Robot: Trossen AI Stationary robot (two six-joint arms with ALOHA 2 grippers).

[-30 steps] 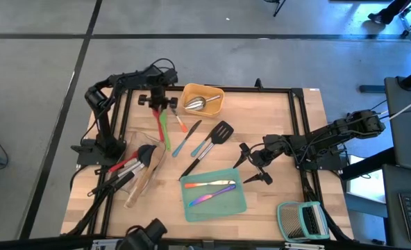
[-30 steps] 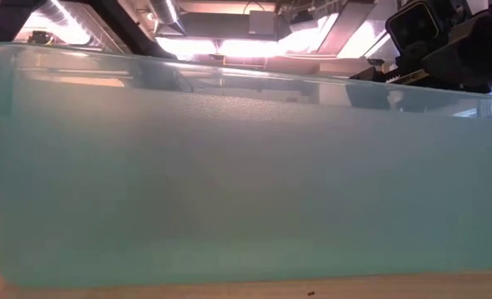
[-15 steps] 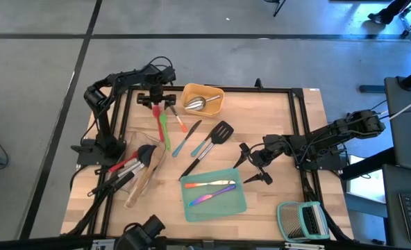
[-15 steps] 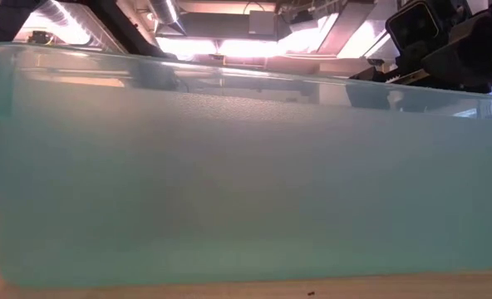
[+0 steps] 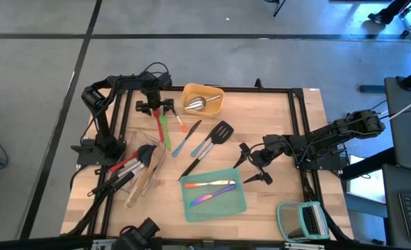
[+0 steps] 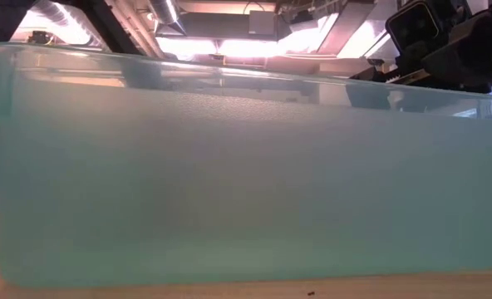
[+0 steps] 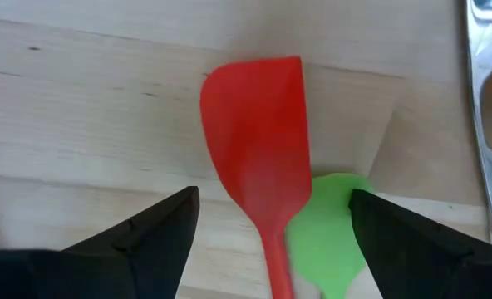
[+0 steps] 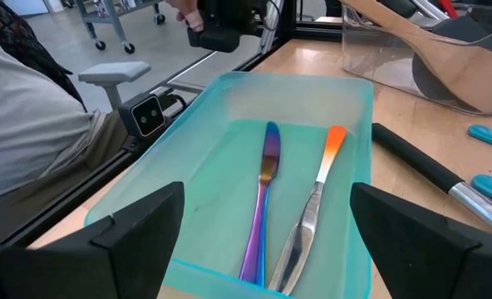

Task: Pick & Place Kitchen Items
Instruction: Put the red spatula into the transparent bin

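Note:
My left gripper [image 5: 155,105] points down at the table's far left, open, its fingers [image 7: 150,228] standing on either side of a red spatula's head [image 7: 254,137] without touching it. A green spatula's head [image 7: 329,228] lies beside the red one, under its neck. Both spatulas [image 5: 164,130] lie flat on the wood. My right gripper [image 5: 246,169] waits open at the table's right, facing the teal tray [image 8: 229,149], which holds an iridescent knife and an orange-handled steel knife. A steel scoop [image 5: 197,104] lies in the yellow tray [image 5: 216,92].
A clear tray [image 5: 137,172] at the near left holds black, red and wooden utensils. A blue-handled tool [image 5: 187,139], a black slotted turner [image 5: 216,135] and a small orange tool [image 5: 180,123] lie mid-table. A green-framed rack [image 5: 303,219] sits near right. A person [image 8: 30,124] stands beyond the table's near edge.
My left gripper has sunk toward the red spatula's head and shifted slightly toward the table's left edge, rolling a little. The right arm and all utensils have kept still.

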